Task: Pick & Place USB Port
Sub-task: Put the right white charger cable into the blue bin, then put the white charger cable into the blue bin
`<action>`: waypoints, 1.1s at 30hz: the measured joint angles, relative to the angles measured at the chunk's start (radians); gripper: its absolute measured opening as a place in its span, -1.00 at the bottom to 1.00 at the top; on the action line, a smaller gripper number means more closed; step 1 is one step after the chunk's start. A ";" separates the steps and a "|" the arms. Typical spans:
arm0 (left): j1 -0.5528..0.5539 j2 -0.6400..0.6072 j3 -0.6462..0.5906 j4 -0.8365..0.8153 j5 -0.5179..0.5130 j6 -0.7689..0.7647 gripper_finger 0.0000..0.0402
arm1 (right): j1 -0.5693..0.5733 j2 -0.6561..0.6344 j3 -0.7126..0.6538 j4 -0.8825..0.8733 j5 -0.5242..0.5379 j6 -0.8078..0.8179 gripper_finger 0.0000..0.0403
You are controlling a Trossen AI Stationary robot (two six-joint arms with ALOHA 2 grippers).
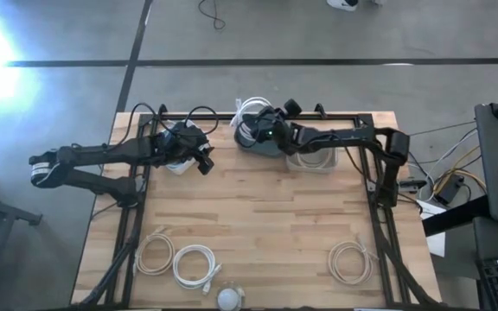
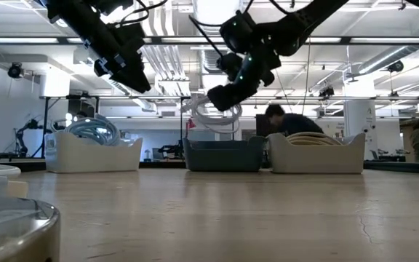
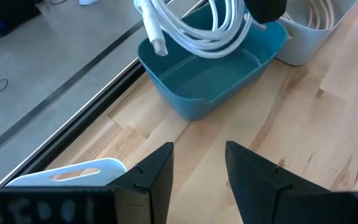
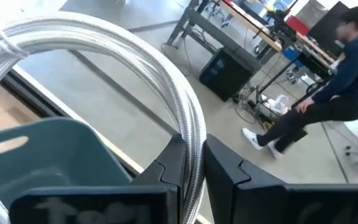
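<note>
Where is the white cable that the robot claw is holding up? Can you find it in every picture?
High view: the white cable loops at top centre, over the blue bin, held by the right claw.
Low view: it hangs mid-picture above the bin.
Left wrist view: coiled at the top, over the bin.
Right wrist view: a big arc pinched in the claw.
Shared landmark: the blue bin.

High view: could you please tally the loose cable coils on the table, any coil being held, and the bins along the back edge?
White coiled cables loose on the wooden table: 3
White coiled cable held by the right tool: 1
Plastic bins: 3, namely white bin, blue bin, beige bin
Total: 7
</note>
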 joint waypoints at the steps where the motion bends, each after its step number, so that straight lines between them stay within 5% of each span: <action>1: 0.000 0.000 0.000 0.000 0.000 0.000 -0.24 | -0.002 0.004 -0.006 -0.003 0.000 0.003 -0.83; 14: 0.000 0.000 -0.020 -0.001 0.000 -0.006 -0.23 | -0.011 0.099 -0.041 -0.038 0.000 0.101 -0.82; 25: 0.000 0.000 -0.032 0.000 0.010 -0.018 -0.23 | -0.010 0.106 -0.040 -0.054 0.000 0.107 -0.44; 33: -0.009 0.000 -0.032 0.001 0.324 -0.011 -0.24 | 0.036 0.037 -0.040 -0.105 -0.010 0.058 -0.28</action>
